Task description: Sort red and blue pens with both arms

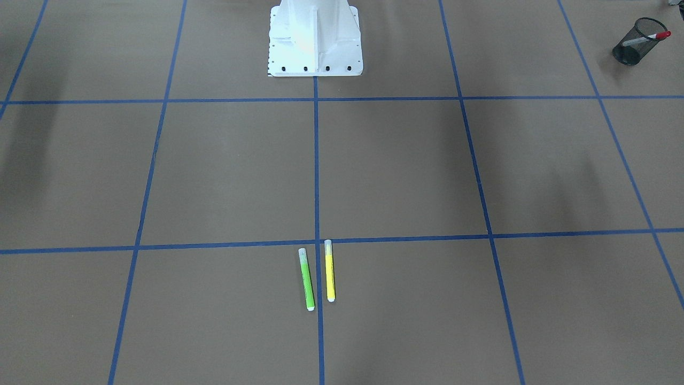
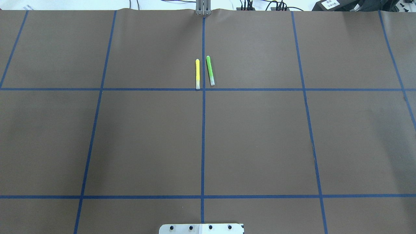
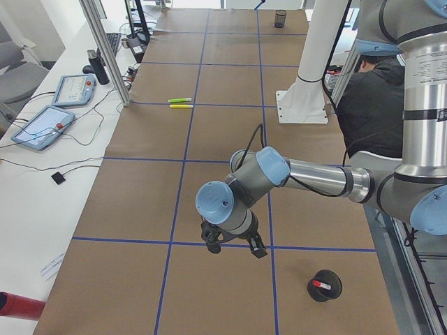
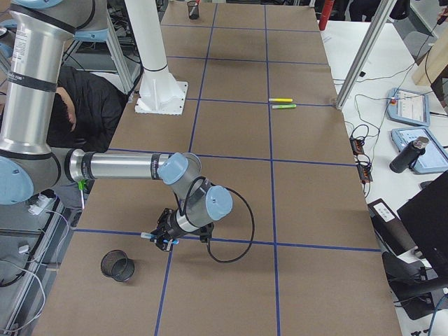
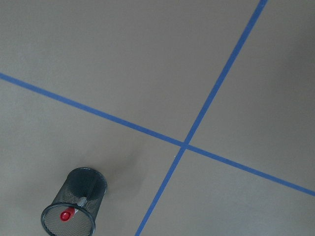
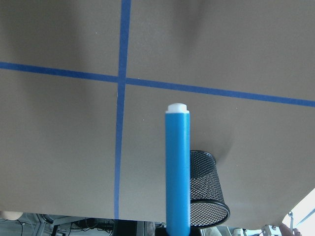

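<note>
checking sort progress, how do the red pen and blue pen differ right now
The red pen sits in a black mesh cup; the blue pen is held in the air by the right arm, outside the other mesh cup. The red pen has a pale barrel and red cap; the blue pen a blue barrel and white end. Both are slim markers.

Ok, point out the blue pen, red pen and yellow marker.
blue pen point(image 6: 177, 172), right wrist view, mid barrel.
red pen point(image 5: 65, 215), left wrist view, red end.
yellow marker point(image 1: 329, 272), front-facing view, yellow barrel.
</note>
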`<state>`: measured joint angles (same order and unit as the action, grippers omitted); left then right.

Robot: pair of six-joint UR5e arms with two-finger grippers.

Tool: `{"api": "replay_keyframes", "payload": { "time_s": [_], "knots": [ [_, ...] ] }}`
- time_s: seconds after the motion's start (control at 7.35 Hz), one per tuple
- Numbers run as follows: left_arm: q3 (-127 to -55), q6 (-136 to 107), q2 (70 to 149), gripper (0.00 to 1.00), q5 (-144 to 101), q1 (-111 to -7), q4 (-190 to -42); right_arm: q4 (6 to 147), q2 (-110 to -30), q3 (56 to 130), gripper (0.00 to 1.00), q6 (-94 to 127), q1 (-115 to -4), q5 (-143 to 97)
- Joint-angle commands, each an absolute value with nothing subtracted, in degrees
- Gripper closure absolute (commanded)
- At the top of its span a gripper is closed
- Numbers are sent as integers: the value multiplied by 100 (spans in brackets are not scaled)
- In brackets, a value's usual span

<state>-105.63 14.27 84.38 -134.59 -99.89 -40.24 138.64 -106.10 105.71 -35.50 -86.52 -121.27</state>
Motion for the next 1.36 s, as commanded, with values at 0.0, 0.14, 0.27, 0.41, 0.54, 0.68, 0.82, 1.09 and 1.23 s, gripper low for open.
{"api": "replay_keyframes", "payload": {
  "time_s": [0.0,0.14,0.27,0.41,0.54,0.68,0.82,1.09,1.23],
  "knots": [
    [-10809,1415,8481,0,-13745,-9984,-4105,14350,-10784,10390,100,-4100,-8788,-11945],
    [-11063,1406,8455,0,-13729,-9984,-4087,14405,-10767,10032,100,-4357,-8806,-11875],
    [-11100,1406,8481,0,-13746,-9993,-4096,14397,-10714,9585,100,-4385,-8972,-11813],
    [-11118,1415,8499,0,-13746,-9984,-4113,14414,-10723,9441,100,-4403,-8991,-11612],
    [-11144,1424,8456,0,-13816,-9993,-4113,14431,-10740,9352,100,-4403,-9035,-11532],
    [-11162,1433,8403,0,-13877,-9993,-4122,14432,-10749,9273,100,-4403,-9096,-11462],
    [-11180,1433,8394,0,-13887,-9993,-4131,14588,-10758,9299,100,-4403,-9131,-11461],
    [-11189,1433,8394,0,-13895,-10002,-4131,15025,-10811,9290,100,-4369,-9141,-11531],
    [-11197,1441,8385,0,-13887,-10002,-4140,15125,-10828,9273,100,-4342,-9132,-11540]
  ]
}}
